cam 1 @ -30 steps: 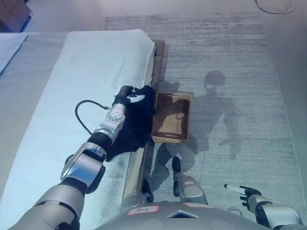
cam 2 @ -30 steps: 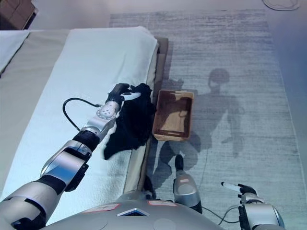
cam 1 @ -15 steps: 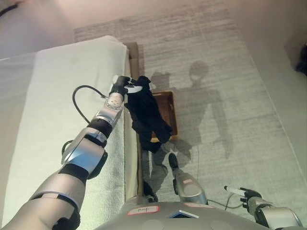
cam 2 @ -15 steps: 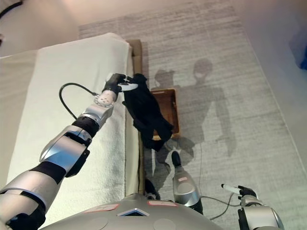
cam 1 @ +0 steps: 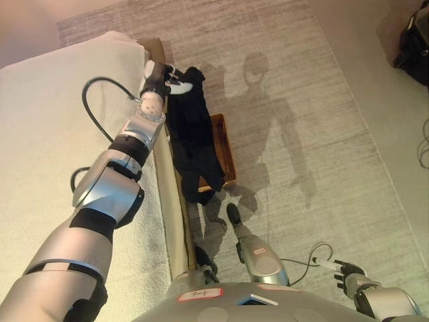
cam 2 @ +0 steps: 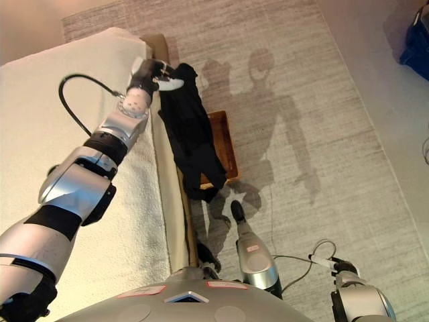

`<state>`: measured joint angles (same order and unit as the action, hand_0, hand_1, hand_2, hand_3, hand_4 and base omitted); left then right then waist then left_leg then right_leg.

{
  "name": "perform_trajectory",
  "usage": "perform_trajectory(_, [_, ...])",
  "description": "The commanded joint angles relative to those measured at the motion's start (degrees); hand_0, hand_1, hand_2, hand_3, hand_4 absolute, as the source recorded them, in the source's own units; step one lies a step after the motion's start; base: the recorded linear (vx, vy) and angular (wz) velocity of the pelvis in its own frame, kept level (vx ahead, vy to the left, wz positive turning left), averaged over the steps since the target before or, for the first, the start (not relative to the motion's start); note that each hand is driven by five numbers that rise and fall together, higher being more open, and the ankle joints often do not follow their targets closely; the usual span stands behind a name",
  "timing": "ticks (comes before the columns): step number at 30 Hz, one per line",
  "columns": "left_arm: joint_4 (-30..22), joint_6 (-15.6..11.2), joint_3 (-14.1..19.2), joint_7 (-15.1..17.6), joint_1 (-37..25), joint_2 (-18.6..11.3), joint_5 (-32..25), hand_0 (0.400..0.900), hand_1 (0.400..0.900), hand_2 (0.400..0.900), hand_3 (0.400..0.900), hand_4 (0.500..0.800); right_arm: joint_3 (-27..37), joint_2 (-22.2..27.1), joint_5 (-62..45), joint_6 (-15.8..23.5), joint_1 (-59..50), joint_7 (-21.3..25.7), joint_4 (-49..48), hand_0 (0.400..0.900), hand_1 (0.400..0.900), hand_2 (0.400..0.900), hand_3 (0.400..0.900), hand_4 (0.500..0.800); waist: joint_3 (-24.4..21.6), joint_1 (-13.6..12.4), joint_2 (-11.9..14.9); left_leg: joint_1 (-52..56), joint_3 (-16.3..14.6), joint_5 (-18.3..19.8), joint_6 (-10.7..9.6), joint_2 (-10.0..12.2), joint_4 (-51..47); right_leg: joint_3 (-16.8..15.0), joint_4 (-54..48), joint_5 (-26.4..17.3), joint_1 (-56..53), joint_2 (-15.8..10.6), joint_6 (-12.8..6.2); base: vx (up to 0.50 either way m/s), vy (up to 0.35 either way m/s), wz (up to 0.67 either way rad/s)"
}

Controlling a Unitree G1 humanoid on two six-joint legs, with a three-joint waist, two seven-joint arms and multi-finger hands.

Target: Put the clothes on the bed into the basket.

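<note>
My left hand [cam 1: 163, 76] is raised beside the bed's [cam 1: 40, 134] right edge, fingers curled round the top of a black garment [cam 1: 191, 137]. The garment hangs down long from the hand, off the bed, and drapes over the near end of the brown basket [cam 1: 223, 149] on the rug. Its lower end dangles at the basket's near rim [cam 2: 230, 178]. My right hand [cam 1: 346, 274] shows at the lower right corner, low over the rug, with a white-tipped finger held out straight.
The bed with its white cover fills the left side; its wooden side rail [cam 1: 175, 221] runs along the edge. A grey rug [cam 1: 295, 121] covers the floor. A dark bag [cam 1: 414, 43] and a blue thing [cam 2: 417, 47] stand at the upper right.
My left hand has lifted the black garment off the bed, so that it now hangs full length over the basket. The camera has swung, shifting the whole scene.
</note>
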<state>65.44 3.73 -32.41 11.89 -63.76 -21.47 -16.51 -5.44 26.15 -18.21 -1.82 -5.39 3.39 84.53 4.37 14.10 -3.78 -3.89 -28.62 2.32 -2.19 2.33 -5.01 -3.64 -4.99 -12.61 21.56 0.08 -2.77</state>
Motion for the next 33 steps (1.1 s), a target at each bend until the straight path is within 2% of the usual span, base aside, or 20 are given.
perform_trajectory(1, [3.02,-5.34,0.97,3.72,-19.03,-6.91,2.23,0.4,0.4,0.4,0.4,0.5,-2.08,3.45,-2.91,-0.04,-2.79,2.43,2.1,0.9,0.9,0.9,0.9,0.8,3.44,1.25,-1.74,-0.82,3.95,-0.76,-1.46,2.91,0.01,2.03,-0.01,6.21,-5.21,0.96,-3.63,0.03,-0.047,-0.07])
perform_trajectory(2, [3.19,-5.34,1.16,3.53,-18.77,-7.16,1.8,0.4,0.4,0.4,0.4,0.5,-2.13,3.37,-3.09,0.06,-2.93,2.52,2.1,0.9,0.9,0.9,0.9,0.8,3.45,1.17,-1.51,-1.16,3.75,-0.9,-1.56,3.06,0.01,1.93,-0.01,6.05,-4.86,1.06,-3.61,0.04,-0.05,-0.08])
perform_trajectory(3, [3.96,-5.25,0.71,2.89,-19.25,-7.55,1.38,0.537,0.537,0.537,0.537,0.582,-2.28,3.26,-3.12,0.01,-3.07,2.36,1.93,0.9,0.9,0.9,0.9,0.8,3.61,1.2,-1.35,-1.44,3.68,-0.97,-1.6,3.18,0.01,1.73,-0.01,6.03,-4.49,1.22,-3.66,0.04,-0.051,-0.09])
perform_trajectory(4, [4.18,-5.28,1.34,2.14,-18.96,-7.17,-0.3,0.9,0.9,0.9,0.9,0.8,-2.49,3.01,-3.35,-0.02,-3.23,2.34,1.81,0.9,0.9,0.9,0.9,0.8,3.67,1.18,-1.14,-1.71,3.4,-1.09,-1.69,3.36,0.01,1.63,-0.01,5.97,-4.09,1.29,-3.62,0.05,-0.047,-0.11])
perform_trajectory(11, [7.32,-4.1,1.35,-2.04,-16.54,-6.35,-1.43,0.9,0.9,0.9,0.9,0.8,-2.4,3.39,-3.17,-0.32,-2.44,2.09,1.85,0.9,0.9,0.9,0.9,0.8,3.8,1.19,-0.83,-1.8,2.94,-1.45,-2.49,4.11,0.01,1.79,-0.01,6.13,-3.35,1.78,-3.23,0.04,-0.032,-0.01])
perform_trajectory(14, [7.43,-3.9,2.08,-5.22,-14.64,-5.4,-4.95,0.9,0.9,0.9,0.9,0.8,-2.35,3.71,-2.9,-0.65,-2.93,1.86,2.21,0.9,0.9,0.9,0.9,0.8,3.93,1.02,-1.43,-2.09,3.08,-1.59,-2.92,4.22,0.01,2.34,-0.01,6.3,-3.16,1.82,-3.14,0.01,-0.018,0.03])
perform_trajectory(17, [7.3,-3.54,1.29,-8.02,-13.52,-4.77,-5.97,0.9,0.9,0.9,0.9,0.8,-2.38,4.02,-2.32,-1.14,-2.94,1.53,2.44,0.9,0.9,0.9,0.9,0.8,3.78,0.88,-2.23,-2.05,3.49,-1.57,-3.11,4.33,0.01,2.79,-0.01,6.61,-3.49,1.8,-3.06,0.01,-0.02,0.06])
perform_trajectory(23, [6.56,-3.08,1.0,-9.12,-11.42,-2.71,-5.05,0.9,0.9,0.9,0.9,0.8,-2.46,4.51,-1.19,-1.25,-2.58,0.91,2.42,0.9,0.9,0.9,0.9,0.8,3.32,0.51,-3.51,-1.03,4.85,-1.41,-3.14,4.14,0.01,4.42,-0.01,7.32,-5.27,1.47,-2.84,-0.01,-0.017,0.13])
perform_trajectory(27, [5.11,-3.49,2.96,-8.6,-7.54,-1.26,-4.26,0.9,0.9,0.9,0.9,0.8,-2.86,4.52,0.05,-1.14,-1.97,0.41,1.88,0.9,0.9,0.9,0.9,0.8,2.86,0.05,-3.55,0.34,6.1,-1.26,-3.07,4.02,0.01,5.74,-0.01,7.97,-7.54,1.38,-2.54,-0.02,-0.035,0.21])
perform_trajectory(28, [3.19,-4.07,5.15,-7.13,-5.08,-0.31,-6.15,0.9,0.9,0.9,0.9,0.8,-2.73,4.24,-0.03,-1.11,-1.69,0.29,1.64,0.9,0.9,0.9,0.9,0.8,2.71,-0.37,-3.41,0.77,6.62,-1.27,-3.05,3.94,0.01,6.2,-0.01,8.23,-8.32,1.27,-2.47,-0.03,-0.037,0.26])
perform_trajectory(30, [2.38,-4.12,5.34,-7.44,-1.42,0.78,-4.42,0.9,0.9,0.9,0.9,0.8,-3.27,3.85,0.6,-0.99,-1.89,0.11,0.97,0.9,0.9,0.9,0.9,0.8,2.56,-0.76,-3.11,1.88,7.28,-1.1,-3.01,3.88,0.01,6.87,-0.01,8.64,-9.96,1.17,-2.34,-0.04,-0.033,0.29])
perform_trajectory(31, [0.09,-4.76,8.43,-5.89,2.55,1.62,-6.5,0.9,0.9,0.9,0.9,0.8,-2.89,3.11,0.39,-0.87,-1.93,-0.01,0.2,0.9,0.9,0.9,0.9,0.8,2.46,-1.5,-2.83,2.57,7.82,-1.02,-2.94,3.78,0.01,7.39,-0.01,8.83,-11.09,0.98,-2.26,-0.04,-0.034,0.35])
perform_trajectory(33, [-1.14,-5.08,10.23,-5.5,9.03,3.07,-5.95,0.9,0.9,0.9,0.9,0.8,-3.0,2.45,0.71,-0.73,-2.37,-0.3,-0.6,0.9,0.9,0.9,0.9,0.8,2.13,-2.54,-2.32,3.9,8.99,-0.85,-2.78,3.6,0.01,8.64,-0.01,9.44,-13.21,0.85,-2.04,-0.04,-0.041,0.39])
